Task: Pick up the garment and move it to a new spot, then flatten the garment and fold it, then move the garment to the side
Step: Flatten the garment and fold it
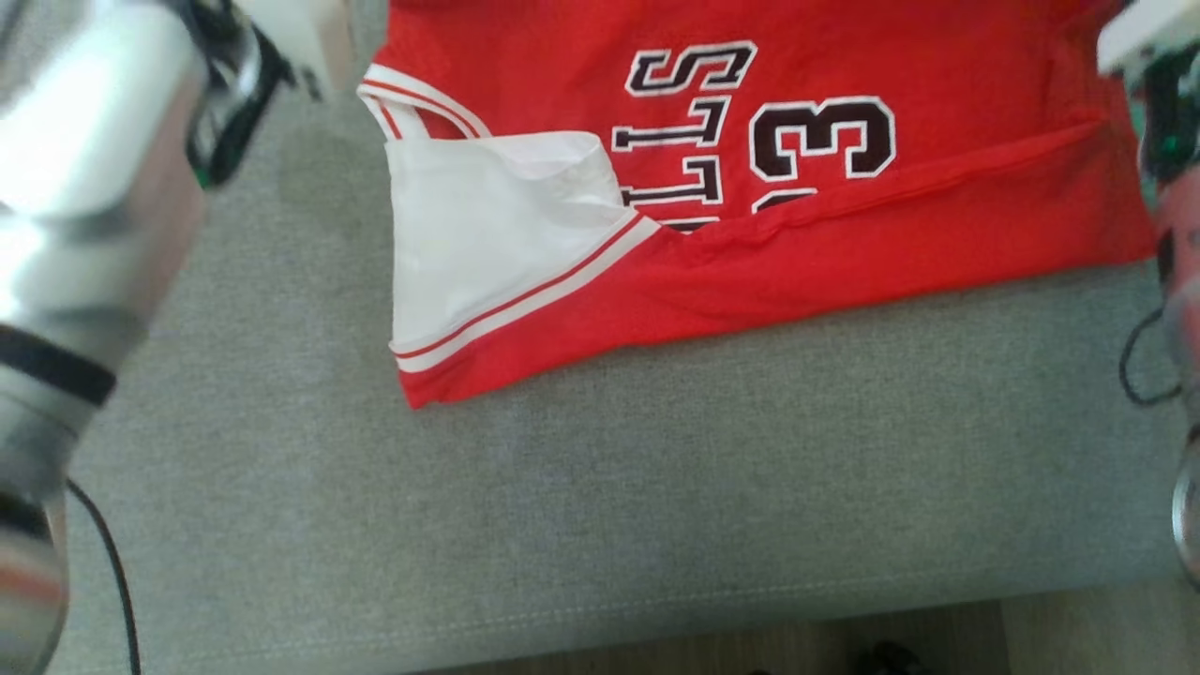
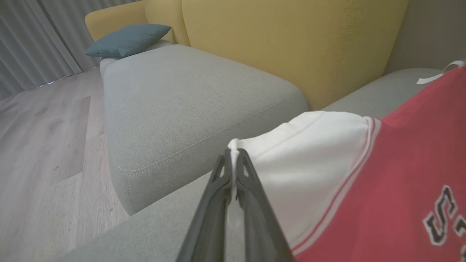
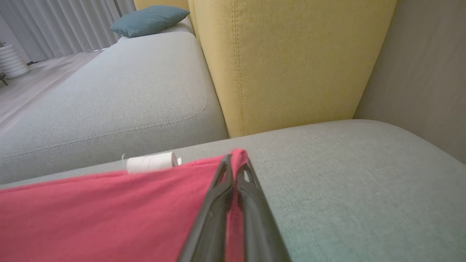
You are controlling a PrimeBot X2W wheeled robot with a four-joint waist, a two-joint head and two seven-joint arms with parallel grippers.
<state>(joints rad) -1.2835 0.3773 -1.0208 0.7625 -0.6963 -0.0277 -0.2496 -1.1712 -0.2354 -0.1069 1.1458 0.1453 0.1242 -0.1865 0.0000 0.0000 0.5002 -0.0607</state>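
The garment (image 1: 844,234) is a red basketball jersey with black-and-white lettering and a white lining at its shoulder end; it lies across the grey sofa seat (image 1: 562,506) at the top of the head view. My left gripper (image 2: 233,154) is shut on the white shoulder edge of the garment (image 2: 309,163) and holds it raised. My right gripper (image 3: 235,160) is shut on a red corner of the garment (image 3: 109,211). In the head view, my pale left forearm (image 1: 84,187) stands at the left and my right arm (image 1: 1172,112) at the right edge.
A yellow sofa backrest (image 3: 291,65) rises behind the seat. A second grey seat section (image 2: 182,98) extends to the left, with a teal cushion (image 2: 127,39) at its far end. Wooden floor (image 2: 40,145) and grey curtains (image 2: 36,40) lie beyond. A black cable (image 1: 108,562) hangs by my left arm.
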